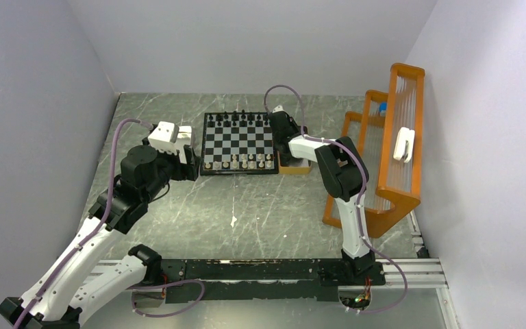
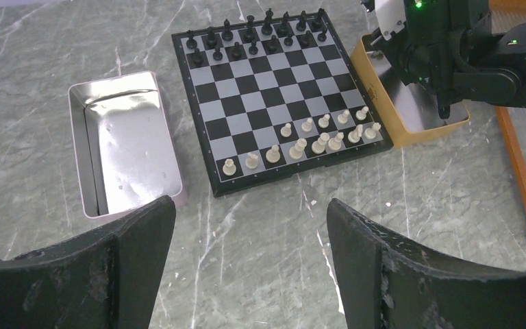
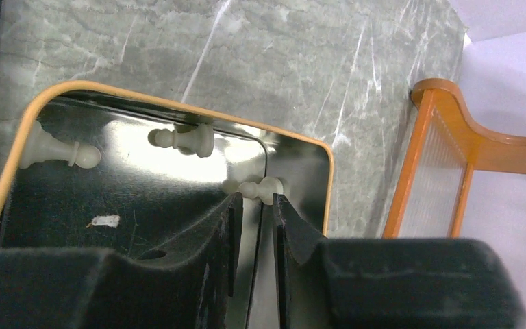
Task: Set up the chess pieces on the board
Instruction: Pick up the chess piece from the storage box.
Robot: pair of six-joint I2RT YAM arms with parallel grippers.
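Note:
The board (image 1: 238,140) lies at the back middle of the table. Black chess pieces (image 2: 253,34) stand in its two far rows and cream ones (image 2: 315,137) in its near rows. My right gripper (image 3: 257,199) is down inside the tan tray (image 3: 178,106) to the right of the board. Its narrow jaws are part open around a cream pawn (image 3: 255,186) that lies in the tray's far corner. Two more cream pieces (image 3: 55,152) (image 3: 181,139) lie in that tray. My left gripper (image 2: 250,205) hovers open over bare table, just in front of the board's near left corner.
A silvery metal tray (image 2: 123,137) sits left of the board, close to my left fingers. An orange rack (image 1: 397,151) stands along the right wall, right behind the right arm. Grey walls close in the table on the left, back and right.

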